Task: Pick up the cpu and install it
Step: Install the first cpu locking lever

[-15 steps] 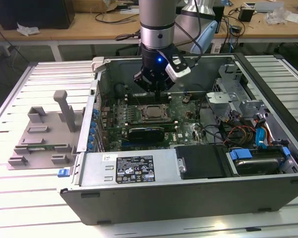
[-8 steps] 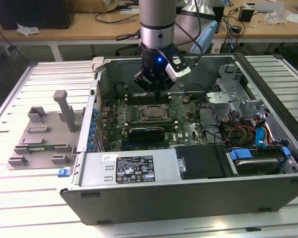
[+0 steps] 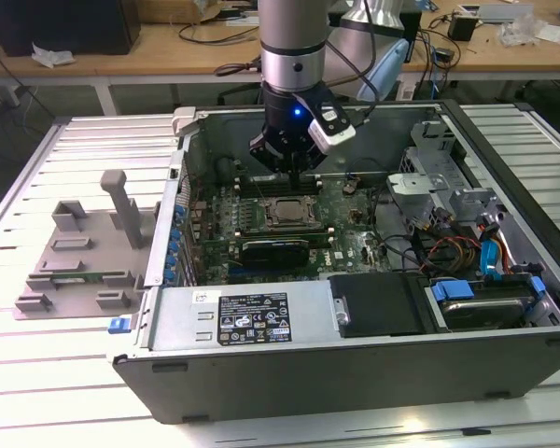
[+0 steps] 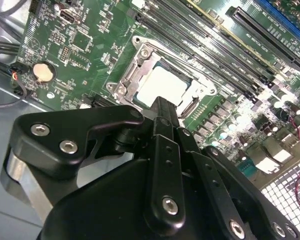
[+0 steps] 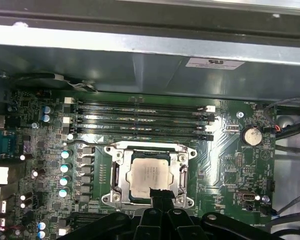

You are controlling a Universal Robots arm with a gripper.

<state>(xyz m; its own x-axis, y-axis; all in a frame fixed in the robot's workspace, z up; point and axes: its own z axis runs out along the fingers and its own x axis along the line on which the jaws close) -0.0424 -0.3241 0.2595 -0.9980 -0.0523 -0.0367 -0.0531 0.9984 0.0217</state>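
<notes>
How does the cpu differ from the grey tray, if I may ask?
The cpu is small, shiny metal; the tray is larger, matte grey. The cpu lies flat in the socket inside the case; the tray sits outside on the table, with upright posts.

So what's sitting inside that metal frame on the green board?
A silver chip lies flat inside the frame. The gripper covers one edge of the chip, and whatever is under the chip is hidden.

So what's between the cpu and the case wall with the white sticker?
In the first wrist view, parallel long memory slots run side by side between the cpu, which lies in its socket, and the case wall.
</notes>
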